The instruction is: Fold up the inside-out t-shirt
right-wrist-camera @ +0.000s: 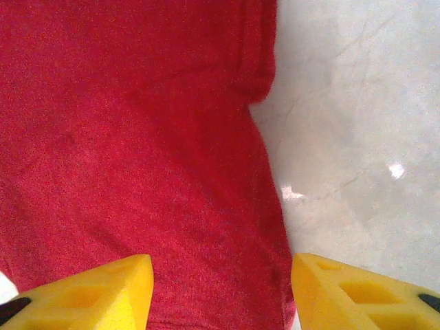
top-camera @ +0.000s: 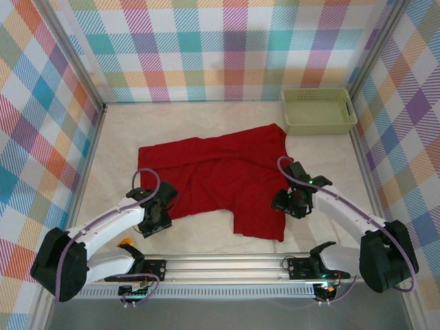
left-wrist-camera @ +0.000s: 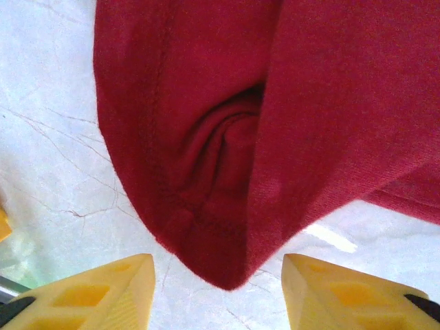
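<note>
The inside-out t-shirt (top-camera: pixel 220 175) lies spread and rumpled, deep red, in the middle of the white table. My left gripper (top-camera: pixel 158 210) is at its near left corner. In the left wrist view that pointed, folded corner (left-wrist-camera: pixel 227 261) reaches down between the two yellow fingers (left-wrist-camera: pixel 103 295), which stand apart around my left gripper (left-wrist-camera: pixel 218 299), open, not touching the cloth. My right gripper (top-camera: pixel 289 201) is over the shirt's right edge. In the right wrist view my right gripper (right-wrist-camera: pixel 221 295) is open, its fingers (right-wrist-camera: pixel 350 295) straddling that edge of the shirt (right-wrist-camera: pixel 137 151).
A pale green plastic basket (top-camera: pixel 318 110) stands at the far right against the checked back wall. Bare white table (top-camera: pixel 199 234) lies between the shirt and the rail at the arms' bases. Checked walls close in both sides.
</note>
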`<state>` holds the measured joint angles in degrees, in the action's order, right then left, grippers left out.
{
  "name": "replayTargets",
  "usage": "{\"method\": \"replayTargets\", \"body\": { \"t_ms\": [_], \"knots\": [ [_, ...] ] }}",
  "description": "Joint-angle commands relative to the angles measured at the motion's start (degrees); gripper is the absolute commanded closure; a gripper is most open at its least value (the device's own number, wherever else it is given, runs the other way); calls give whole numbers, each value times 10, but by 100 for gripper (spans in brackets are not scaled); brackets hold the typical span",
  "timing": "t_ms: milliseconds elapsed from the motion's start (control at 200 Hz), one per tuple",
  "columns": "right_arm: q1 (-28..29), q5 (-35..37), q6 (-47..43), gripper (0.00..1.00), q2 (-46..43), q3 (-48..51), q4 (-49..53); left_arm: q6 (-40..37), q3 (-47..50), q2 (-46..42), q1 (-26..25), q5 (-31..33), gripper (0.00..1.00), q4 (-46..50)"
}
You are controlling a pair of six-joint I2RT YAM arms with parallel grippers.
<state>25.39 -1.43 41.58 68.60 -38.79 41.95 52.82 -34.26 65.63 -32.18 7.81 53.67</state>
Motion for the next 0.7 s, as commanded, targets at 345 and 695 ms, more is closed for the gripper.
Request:
{"method": "replayTargets", "body": {
  "t_ms": [345, 695],
  "knots": [
    [89, 12, 87, 45, 2, 44, 64, -2, 17, 8, -5, 51, 78, -16],
    [124, 3, 122, 63, 13, 71, 40, -2, 7, -19, -5, 66, 91, -13]
  ]
}}
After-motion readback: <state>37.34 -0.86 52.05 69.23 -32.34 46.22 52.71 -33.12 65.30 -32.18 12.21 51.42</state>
